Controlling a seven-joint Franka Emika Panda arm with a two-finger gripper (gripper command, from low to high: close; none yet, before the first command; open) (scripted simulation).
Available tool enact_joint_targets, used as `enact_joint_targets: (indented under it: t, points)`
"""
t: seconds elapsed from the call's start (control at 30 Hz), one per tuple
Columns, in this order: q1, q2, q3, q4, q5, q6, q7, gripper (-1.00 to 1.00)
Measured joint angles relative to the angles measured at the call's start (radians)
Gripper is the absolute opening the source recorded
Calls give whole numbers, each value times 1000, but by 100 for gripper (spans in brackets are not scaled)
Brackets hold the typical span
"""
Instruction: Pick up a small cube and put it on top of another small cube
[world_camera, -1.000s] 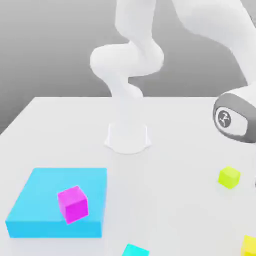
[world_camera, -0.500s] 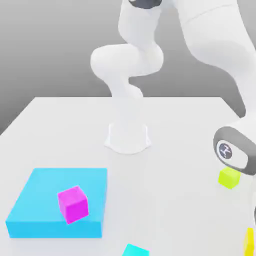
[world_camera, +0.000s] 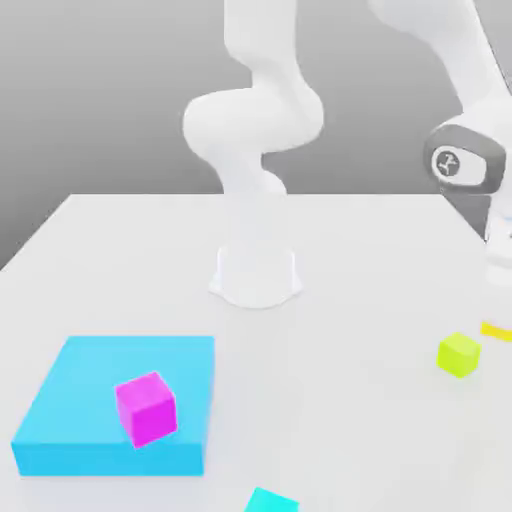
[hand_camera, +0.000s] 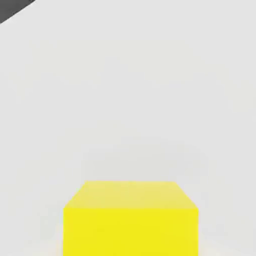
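Above the table (world_camera: 120, 260), yellow cube (hand_camera: 131, 220) sits level.

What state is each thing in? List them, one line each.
gripper: shut on the small cube.
small cube: held clear of the table.
lime cube: loose on the table.
magenta cube: resting on the blue block.
blue block: flat on the table.
cyan cube: on the table, partly cut off.

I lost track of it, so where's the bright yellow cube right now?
The bright yellow cube sits close under the hand camera; in the exterior view a sliver of it shows at the right edge, just above the lime cube.
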Motion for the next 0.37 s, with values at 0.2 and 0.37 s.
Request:
enact_joint_targets:
  t: [0.2,0.37]
  points:
    - [9,100,-39,-39,-147,132,166,-100]
    - [41,185,-86,-34,-234,205,229,100]
